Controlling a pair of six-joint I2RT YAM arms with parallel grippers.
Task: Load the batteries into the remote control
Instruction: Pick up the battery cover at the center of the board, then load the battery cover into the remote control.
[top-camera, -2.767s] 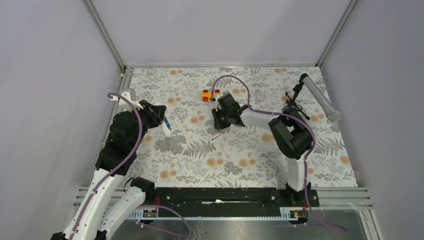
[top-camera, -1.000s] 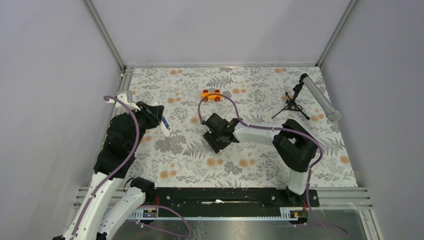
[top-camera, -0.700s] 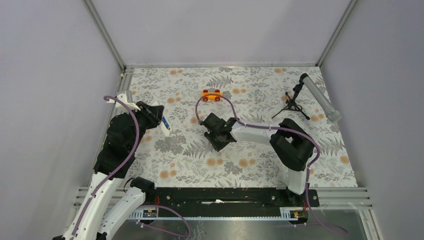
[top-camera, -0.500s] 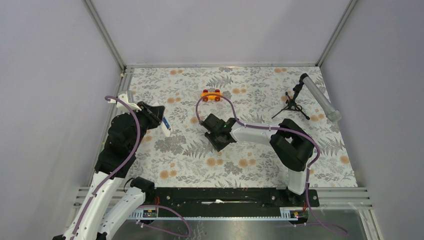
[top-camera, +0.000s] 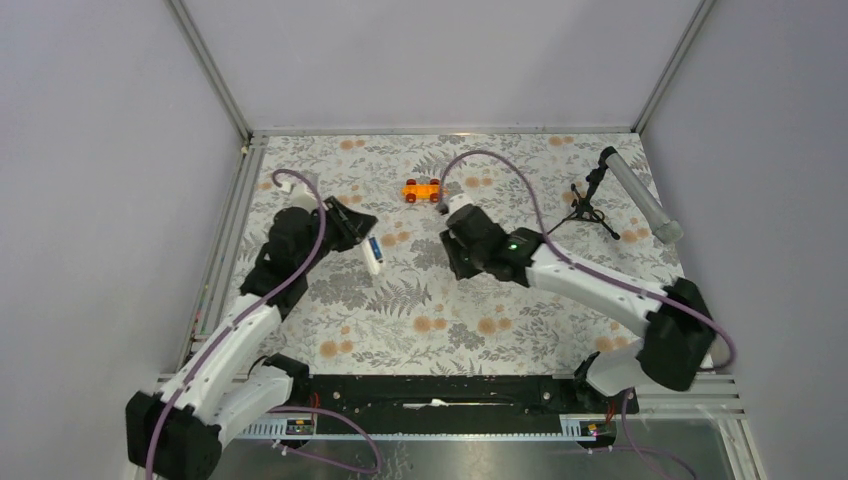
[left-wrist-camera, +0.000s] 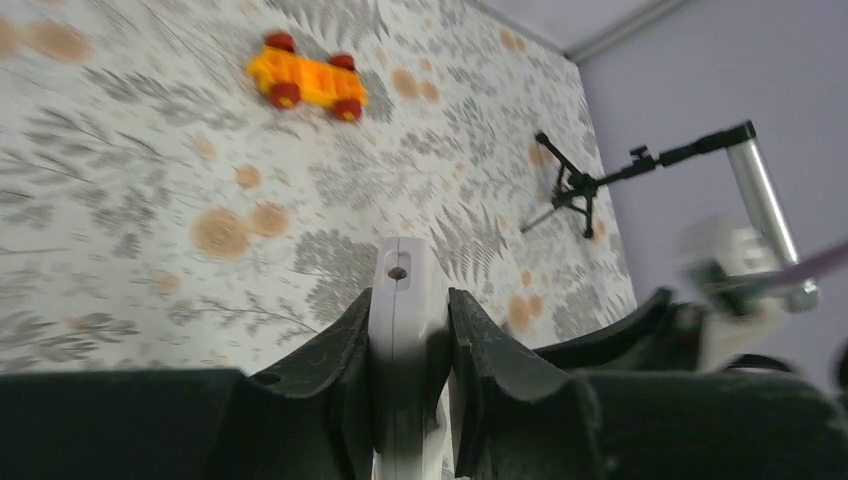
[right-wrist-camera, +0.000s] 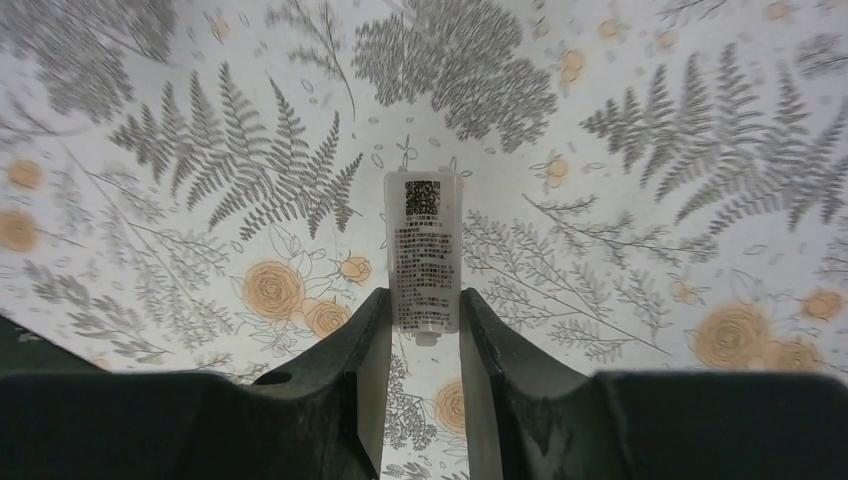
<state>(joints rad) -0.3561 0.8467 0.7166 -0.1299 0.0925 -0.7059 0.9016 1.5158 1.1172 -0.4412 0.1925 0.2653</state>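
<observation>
My left gripper (top-camera: 362, 240) (left-wrist-camera: 408, 300) is shut on the remote control (left-wrist-camera: 405, 295), a slim white oblong held edge-on between the fingers. From above, the remote control (top-camera: 372, 256) juts out toward the table's middle. A blue strip on it looks like the batteries (top-camera: 373, 247) in its bay. My right gripper (top-camera: 462, 250) (right-wrist-camera: 422, 300) is closed on the near end of a flat white battery cover (right-wrist-camera: 425, 250) with a printed label, held over the floral mat.
An orange toy car (top-camera: 422, 190) (left-wrist-camera: 306, 82) sits at the back centre of the mat. A grey tube on a black tripod (top-camera: 640, 195) (left-wrist-camera: 762, 195) stands at the back right. Grey walls enclose the table.
My right gripper has taken hold of the white cover and moved back and right with it. The left arm has swung the remote control rightward, toward the middle.
</observation>
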